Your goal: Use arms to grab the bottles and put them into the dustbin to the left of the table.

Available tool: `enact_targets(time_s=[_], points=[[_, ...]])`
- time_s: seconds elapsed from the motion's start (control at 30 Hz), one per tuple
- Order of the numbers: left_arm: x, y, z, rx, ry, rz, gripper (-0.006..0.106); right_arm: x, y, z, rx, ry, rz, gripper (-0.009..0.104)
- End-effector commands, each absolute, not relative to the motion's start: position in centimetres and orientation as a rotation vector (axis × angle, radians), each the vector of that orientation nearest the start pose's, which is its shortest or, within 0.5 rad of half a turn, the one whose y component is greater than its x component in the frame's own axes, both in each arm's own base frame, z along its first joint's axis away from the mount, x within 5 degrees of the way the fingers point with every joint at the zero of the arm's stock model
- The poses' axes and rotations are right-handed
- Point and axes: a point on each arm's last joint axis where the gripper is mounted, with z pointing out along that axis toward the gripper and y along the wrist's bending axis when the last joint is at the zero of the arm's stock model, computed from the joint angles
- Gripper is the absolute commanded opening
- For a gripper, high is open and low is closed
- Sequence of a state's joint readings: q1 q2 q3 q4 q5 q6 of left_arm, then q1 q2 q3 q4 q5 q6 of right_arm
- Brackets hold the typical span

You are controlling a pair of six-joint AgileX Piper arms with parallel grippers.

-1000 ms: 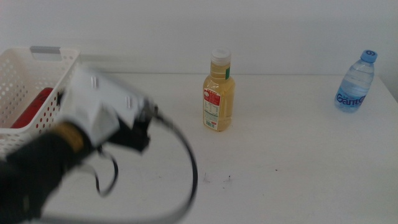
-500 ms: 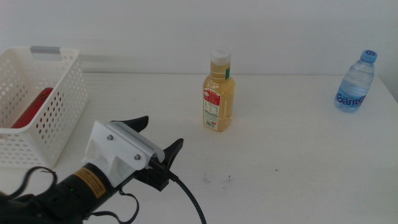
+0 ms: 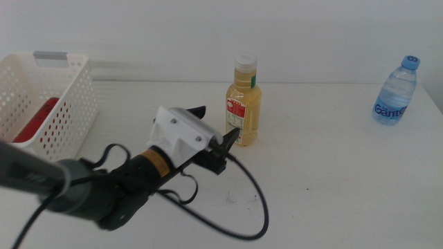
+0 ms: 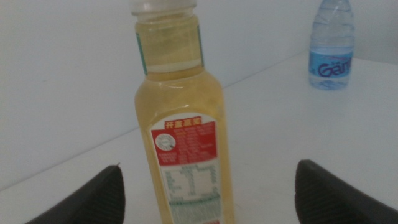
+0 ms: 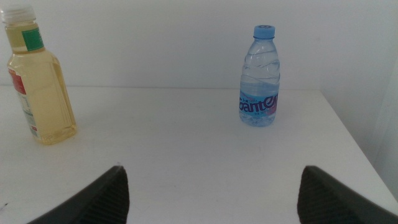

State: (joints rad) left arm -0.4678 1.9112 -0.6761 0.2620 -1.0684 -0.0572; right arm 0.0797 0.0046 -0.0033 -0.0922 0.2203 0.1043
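The yellow juice bottle with a white cap stands upright mid-table. My left gripper is open just in front of it, its white mount and black cable trailing back to the left. In the left wrist view the juice bottle fills the space between the spread jaws of the left gripper, untouched. The small clear water bottle stands at the far right. The red can lies inside the white dustbin at the left. My right gripper is open and out of the middle view, facing the water bottle from a distance.
The white table carries a few dark specks near the middle front. The left arm's black cable loops over the table's front. A plain white wall runs behind the table. The table's right edge passes just beyond the water bottle.
The left arm has swung from the dustbin side rightward and forward across the table, bringing its open gripper up to the juice bottle. The bottles and the red can have stayed put.
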Motion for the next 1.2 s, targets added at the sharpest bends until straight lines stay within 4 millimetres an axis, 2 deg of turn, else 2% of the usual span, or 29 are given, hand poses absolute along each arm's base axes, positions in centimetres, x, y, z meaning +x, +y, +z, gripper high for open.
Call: enact_targets(time_s=[0.0, 0.2, 0.57, 0.73, 0.8, 0.83, 0.9, 1.0, 1.1, 1.13, 1.17], points=[[30.9, -18.1, 14.1, 0.597, 1.565, -0.517, 0.094, 5.6, 0.2, 19.4, -0.045, 1.693, 0.035, 0.09], [34.0, -19.7, 12.2, 0.586, 1.588, -0.53, 0.094, 5.6, 0.2, 19.4, -0.045, 1.693, 0.035, 0.09], [38.8, -22.3, 10.2, 0.577, 1.581, -0.555, 0.094, 5.6, 0.2, 19.4, -0.045, 1.693, 0.035, 0.09], [40.1, -22.9, 9.8, 0.577, 1.576, -0.549, 0.093, 5.6, 0.2, 19.4, -0.045, 1.693, 0.035, 0.09], [40.4, -22.9, 9.4, 0.576, 1.625, -0.54, 0.09, 5.6, 0.2, 19.4, -0.045, 1.693, 0.035, 0.09], [40.4, -22.9, 9.3, 0.573, 1.64, -0.537, 0.086, 5.6, 0.2, 19.4, -0.045, 1.693, 0.035, 0.09], [40.5, -22.8, 9.4, 0.563, 1.648, -0.548, 0.072, 5.6, 0.2, 19.4, -0.045, 1.693, 0.035, 0.09], [40.0, -22.2, 10.4, 0.569, 1.679, -0.611, 0.038, 5.6, 0.2, 19.4, -0.045, 1.693, 0.035, 0.09], [38.2, -21.3, 12.7, 0.612, 1.791, -0.642, 0.008, 5.6, 0.2, 19.4, -0.045, 1.693, 0.035, 0.09], [37.3, -20.9, 13.9, 0.628, 1.838, -0.638, 0.0, 5.6, 0.2, 19.4, -0.045, 1.693, 0.035, 0.09], [36.5, -20.4, 15.6, 0.633, 1.86, -0.626, -0.002, 5.6, 0.2, 19.4, -0.045, 1.693, 0.035, 0.09]])
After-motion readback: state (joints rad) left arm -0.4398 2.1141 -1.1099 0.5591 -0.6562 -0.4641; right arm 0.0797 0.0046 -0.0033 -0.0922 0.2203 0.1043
